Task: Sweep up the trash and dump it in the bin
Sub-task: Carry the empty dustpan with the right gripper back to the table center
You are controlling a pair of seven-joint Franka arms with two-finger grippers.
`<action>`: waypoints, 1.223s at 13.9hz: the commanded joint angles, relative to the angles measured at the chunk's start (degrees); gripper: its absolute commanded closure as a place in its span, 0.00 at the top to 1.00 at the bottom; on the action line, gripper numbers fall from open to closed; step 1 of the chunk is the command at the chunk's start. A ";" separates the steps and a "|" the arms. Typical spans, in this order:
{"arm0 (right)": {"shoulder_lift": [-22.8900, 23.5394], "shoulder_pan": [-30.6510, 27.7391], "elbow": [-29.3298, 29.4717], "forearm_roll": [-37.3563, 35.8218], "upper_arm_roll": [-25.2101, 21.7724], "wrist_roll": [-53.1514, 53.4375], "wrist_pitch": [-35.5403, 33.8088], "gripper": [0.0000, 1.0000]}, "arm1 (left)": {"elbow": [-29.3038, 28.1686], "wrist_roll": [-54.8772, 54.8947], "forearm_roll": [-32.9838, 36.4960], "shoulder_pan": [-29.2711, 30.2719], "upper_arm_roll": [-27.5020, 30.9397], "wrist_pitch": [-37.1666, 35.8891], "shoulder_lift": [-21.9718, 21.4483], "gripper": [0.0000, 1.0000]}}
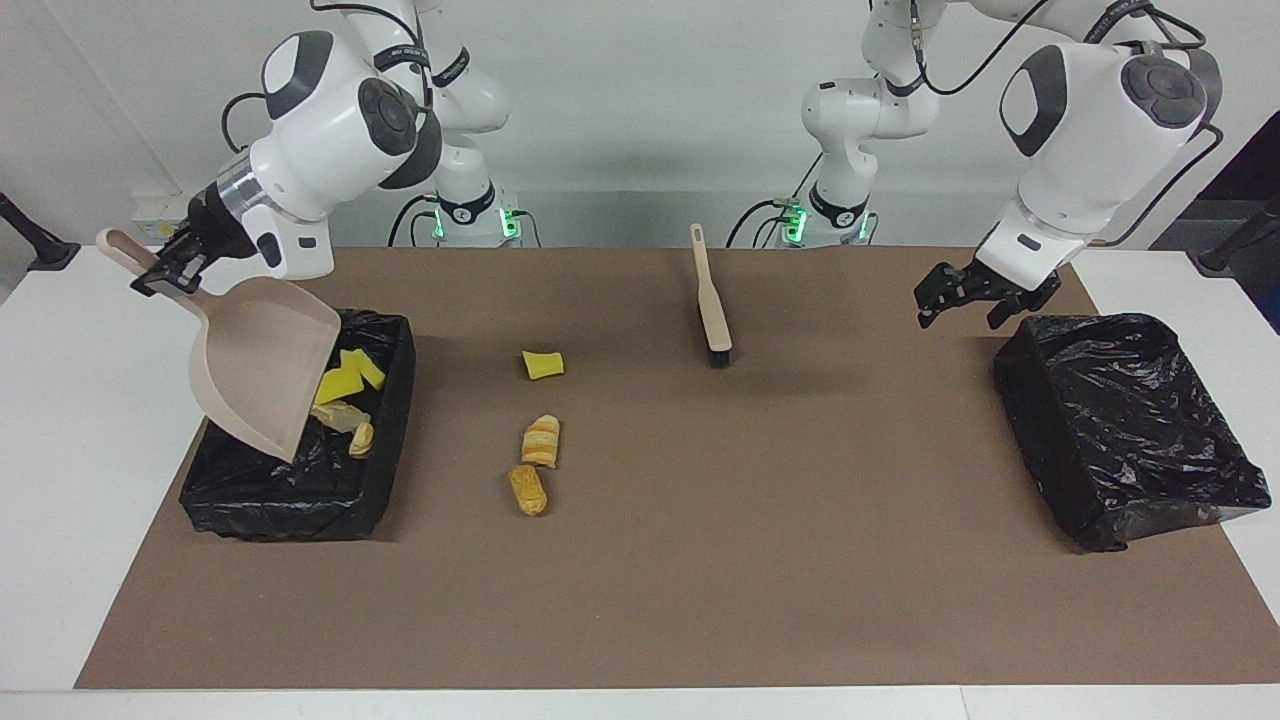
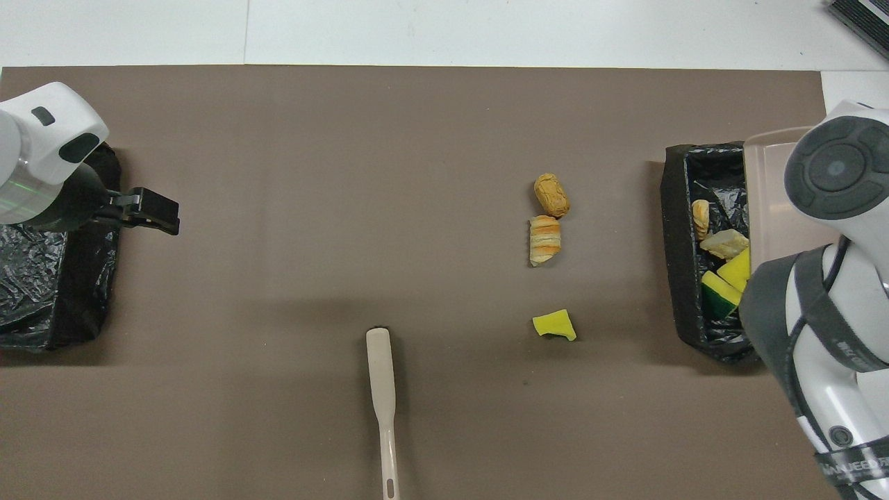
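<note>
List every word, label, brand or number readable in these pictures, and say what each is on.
Dark band on the right arm's link: white lettering, only partly legible, something like "ANJEED"; the rest is cut off.
Dark band on the right arm's upper link: white lettering, too small to read.
dustpan, brush, both bins: no text visible.

A plain white wall (image 1: 640, 90) rises past the white table (image 1: 60, 480).
</note>
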 commanded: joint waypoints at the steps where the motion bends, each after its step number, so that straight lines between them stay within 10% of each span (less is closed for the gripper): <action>1: 2.44 4.08 4.97 6.59 0.26 9.57 -6.24 0.00 | 0.21 0.63 0.83 0.46 -0.37 -0.60 -0.39 1.00; 9: 6.30 10.93 10.69 32.71 0.26 53.85 -9.95 0.00 | 0.21 0.46 0.83 0.37 -0.37 -0.24 -0.30 1.00; 17: 29.75 26.74 36.17 47.93 0.09 102.37 -10.15 0.00 | 0.21 0.54 0.83 0.55 -0.37 -0.24 -0.39 1.00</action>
